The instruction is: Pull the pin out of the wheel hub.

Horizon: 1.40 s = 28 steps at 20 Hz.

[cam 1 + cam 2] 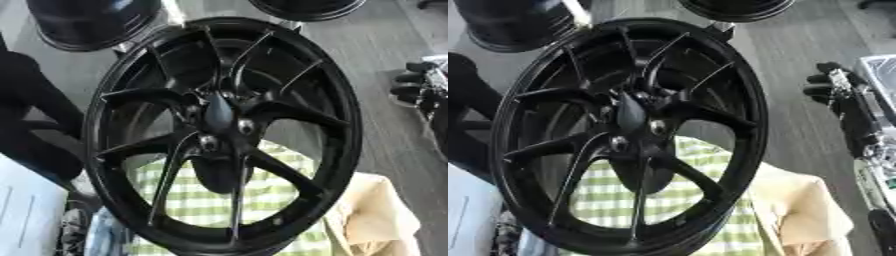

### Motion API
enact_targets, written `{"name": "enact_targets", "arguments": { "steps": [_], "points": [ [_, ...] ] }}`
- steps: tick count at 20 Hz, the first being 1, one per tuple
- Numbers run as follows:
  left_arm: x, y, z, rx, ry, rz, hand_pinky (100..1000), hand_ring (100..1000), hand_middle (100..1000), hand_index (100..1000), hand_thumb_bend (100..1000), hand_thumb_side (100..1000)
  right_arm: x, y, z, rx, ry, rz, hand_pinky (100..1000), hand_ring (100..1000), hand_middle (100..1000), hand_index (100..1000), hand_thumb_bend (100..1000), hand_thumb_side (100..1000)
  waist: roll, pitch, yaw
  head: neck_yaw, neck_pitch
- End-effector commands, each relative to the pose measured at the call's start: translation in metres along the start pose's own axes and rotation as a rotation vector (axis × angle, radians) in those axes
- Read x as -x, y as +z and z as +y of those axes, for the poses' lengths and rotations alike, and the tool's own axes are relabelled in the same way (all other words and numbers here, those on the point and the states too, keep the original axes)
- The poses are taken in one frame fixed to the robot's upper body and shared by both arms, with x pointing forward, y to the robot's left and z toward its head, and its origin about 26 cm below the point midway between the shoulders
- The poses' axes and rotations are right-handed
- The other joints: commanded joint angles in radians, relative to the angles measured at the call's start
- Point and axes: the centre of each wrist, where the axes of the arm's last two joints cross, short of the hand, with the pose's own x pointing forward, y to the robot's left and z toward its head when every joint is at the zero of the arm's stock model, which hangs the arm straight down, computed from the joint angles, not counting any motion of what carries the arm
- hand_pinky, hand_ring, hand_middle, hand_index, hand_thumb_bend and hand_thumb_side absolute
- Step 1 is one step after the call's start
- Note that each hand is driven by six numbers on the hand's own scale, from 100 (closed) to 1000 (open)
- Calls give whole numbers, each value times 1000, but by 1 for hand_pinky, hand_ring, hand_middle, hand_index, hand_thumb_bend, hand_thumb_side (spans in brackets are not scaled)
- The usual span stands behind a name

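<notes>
The black wheel [223, 135] stands tilted on its rim, filling the middle of the view, its base resting on a green-and-white checked cloth [210, 197] with a tan cloth [376, 215] bunched beside it on the right; the hub [219, 117] sits where the thin paired spokes meet, and two small bright round points show there, one [246, 126] just right of centre, one [207, 142] lower left; which of them is the pin I cannot tell. The right robot hand [833, 85] hangs well apart from the wheel, out by the right edge over grey plank floor, dark fingers stretched out and carrying nothing; the left robot hand does not show. To do this well, I judge: reach between the spokes, pinch the pin squarely, draw it straight along its own line so the wheel doesn't tip. The wheel is glossy, hard, sharp-edged metal; the cloths are soft and rumpled.
</notes>
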Motion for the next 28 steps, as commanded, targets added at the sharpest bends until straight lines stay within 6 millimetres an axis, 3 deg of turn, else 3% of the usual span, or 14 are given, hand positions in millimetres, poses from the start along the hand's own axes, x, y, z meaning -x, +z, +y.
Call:
{"name": "enact_targets", "arguments": {
  "steps": [1,7,11,14,17,20,21,23,24,28],
  "points": [
    [11,56,16,-110,-3,95,829,743,630,286,100,107,-11,-2,-11,24,40,-34,845,718,700,836,100,803,-4,-16,5,-11,-3],
    [43,123,-10,-205,83,269,826,742,627,285,100,113,-12,-1,-16,52,43,-39,845,719,700,837,100,801,-1,-11,13,-18,-9],
    [65,162,-39,-259,159,394,823,741,623,283,100,133,-13,-1,-19,69,41,-43,845,719,701,837,100,800,0,-7,19,-25,-12],
    [83,186,-63,-294,221,497,821,741,627,309,100,100,-13,-1,-21,81,38,-46,845,719,701,837,100,799,-1,-5,22,-25,-15],
    [99,202,-88,-280,275,597,824,746,647,395,100,100,-13,-1,-21,86,36,-48,845,719,701,837,100,799,-4,-2,24,-26,-20],
    [112,210,-112,-257,334,651,851,787,720,647,143,100,-13,0,-21,87,35,-48,845,719,701,837,100,797,-7,-1,26,-26,-22],
    [114,211,-118,-254,349,657,865,812,760,780,199,154,-13,0,-21,86,35,-49,845,719,701,837,100,797,-8,-1,26,-27,-24],
    [118,211,-128,-251,368,662,882,839,788,860,343,418,-13,0,-20,84,34,-49,845,719,702,837,100,798,-10,0,25,-26,-30],
    [119,211,-131,-245,371,665,883,843,794,874,392,508,-13,0,-20,83,34,-50,845,720,702,837,100,798,-11,1,25,-24,-32],
    [120,208,-134,-235,368,656,882,844,794,878,398,562,-13,0,-19,80,33,-50,845,720,702,838,100,798,-12,2,24,-20,-36]
  ]
}}
